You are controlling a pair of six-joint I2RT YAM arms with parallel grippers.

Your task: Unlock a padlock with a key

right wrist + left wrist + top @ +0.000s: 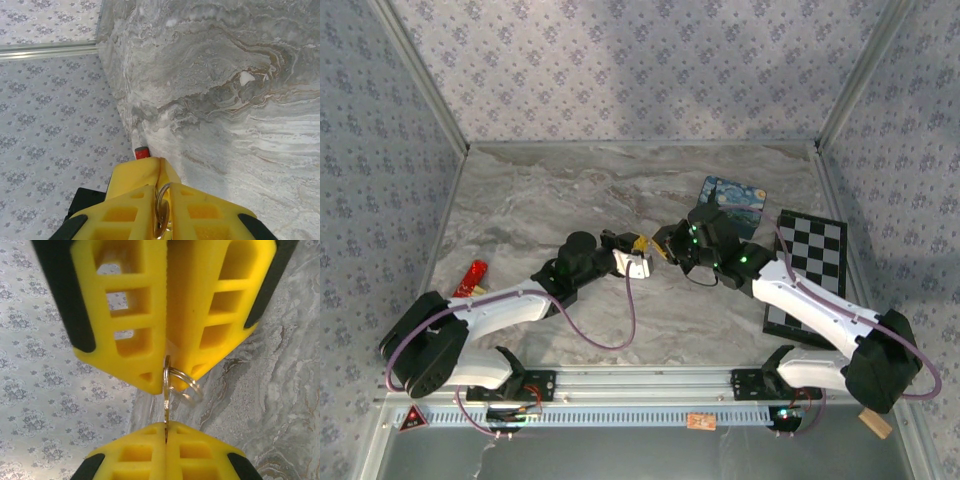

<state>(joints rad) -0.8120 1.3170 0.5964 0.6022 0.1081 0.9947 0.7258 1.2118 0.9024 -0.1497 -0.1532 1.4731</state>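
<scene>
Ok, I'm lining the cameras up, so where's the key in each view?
Top external: too small to make out; mid-table, where left gripper and right gripper meet.
Left wrist: key at centre, running between the two grippers.
Right wrist: bottom centre, its ring between the right gripper's part-open fingers.
Shared landmark: the grey marble tabletop.

readable text: none, sorry
red triangular sticker [412,418] on grey metal rail [620,412], 7 o'clock: print too tiny
small orange tag [700,421], 6 o'clock: just blur
</scene>
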